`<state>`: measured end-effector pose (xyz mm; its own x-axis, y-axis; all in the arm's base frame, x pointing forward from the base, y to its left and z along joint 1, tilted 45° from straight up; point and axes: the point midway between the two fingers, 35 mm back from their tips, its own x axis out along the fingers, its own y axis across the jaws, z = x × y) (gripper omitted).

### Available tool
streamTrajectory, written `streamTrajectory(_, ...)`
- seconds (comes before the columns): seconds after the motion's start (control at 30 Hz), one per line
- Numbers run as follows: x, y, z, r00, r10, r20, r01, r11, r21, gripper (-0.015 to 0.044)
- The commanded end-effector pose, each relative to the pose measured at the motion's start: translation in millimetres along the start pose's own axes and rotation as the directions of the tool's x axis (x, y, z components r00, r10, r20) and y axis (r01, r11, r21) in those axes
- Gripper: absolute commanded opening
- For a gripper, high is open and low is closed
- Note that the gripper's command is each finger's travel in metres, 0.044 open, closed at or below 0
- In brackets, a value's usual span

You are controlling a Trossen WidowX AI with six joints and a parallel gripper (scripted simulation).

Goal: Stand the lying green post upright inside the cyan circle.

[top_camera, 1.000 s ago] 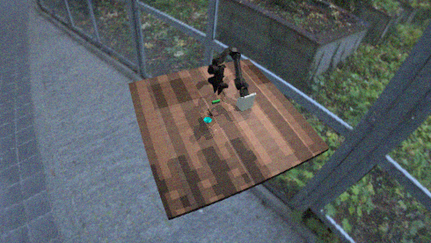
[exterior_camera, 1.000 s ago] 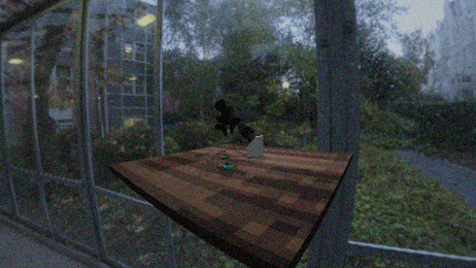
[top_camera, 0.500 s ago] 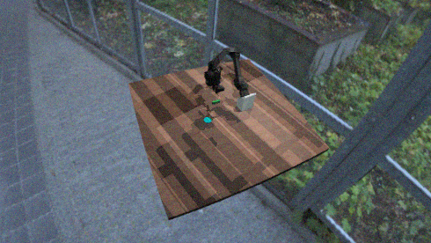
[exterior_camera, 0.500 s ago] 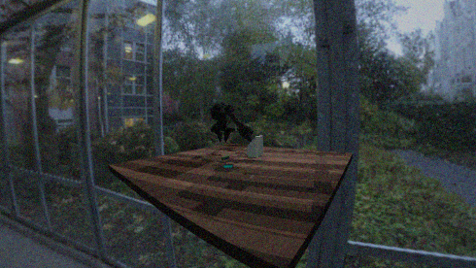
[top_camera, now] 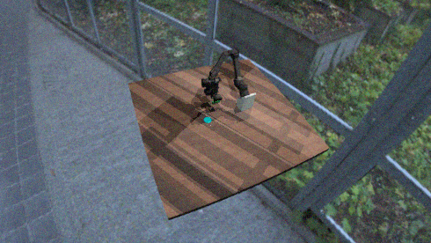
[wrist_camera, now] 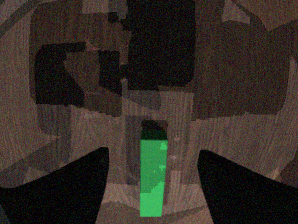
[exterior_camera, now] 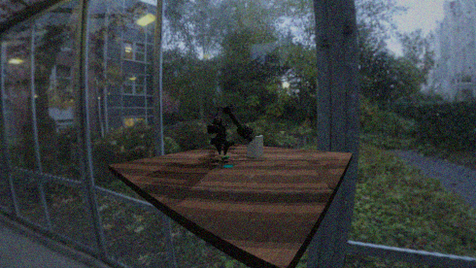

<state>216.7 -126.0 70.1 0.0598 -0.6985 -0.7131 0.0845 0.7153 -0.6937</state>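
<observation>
The green post [top_camera: 215,102] [exterior_camera: 226,157] [wrist_camera: 153,175] lies flat on the wooden table. In the wrist view it runs lengthwise between the fingers, with bare gaps on both sides and a dark far end. My gripper [top_camera: 215,99] [exterior_camera: 223,154] [wrist_camera: 154,157] is open, pointing down over the post, with one finger on each side of it and neither seen touching it. The cyan circle [top_camera: 208,120] [exterior_camera: 228,166] is flat on the table, a little nearer the top and exterior views than the post. It is outside the wrist view.
A pale upright panel [top_camera: 245,102] [exterior_camera: 255,147] stands by the arm's base, to the right of the post in the top and exterior views. The wooden table [top_camera: 211,167] [exterior_camera: 272,214] has open edges. Dark arm shadows fall around the post.
</observation>
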Motion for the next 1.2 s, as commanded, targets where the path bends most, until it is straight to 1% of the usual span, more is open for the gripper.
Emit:
streamTrajectory(0.0, 27, -1, -10, 1.0, -0.013, -0.016, 0.013, 1.0, -0.02, 0.0233)
streamTrajectory(0.13, 27, -1, -10, 1.0, -0.013, -0.016, 0.013, 1.0, -0.02, 0.0233)
streamTrajectory(0.4, 27, -1, -10, 1.0, -0.013, -0.016, 0.013, 1.0, -0.02, 0.0023)
streamTrajectory(0.6, 25, 0, -10, 1.0, -0.012, -0.016, 0.011, 1.0, -0.02, 0.0023)
streamTrajectory(1.17, -24, 6, -1, 1.0, 0.01, -0.018, -0.011, 1.0, -0.019, 0.0023)
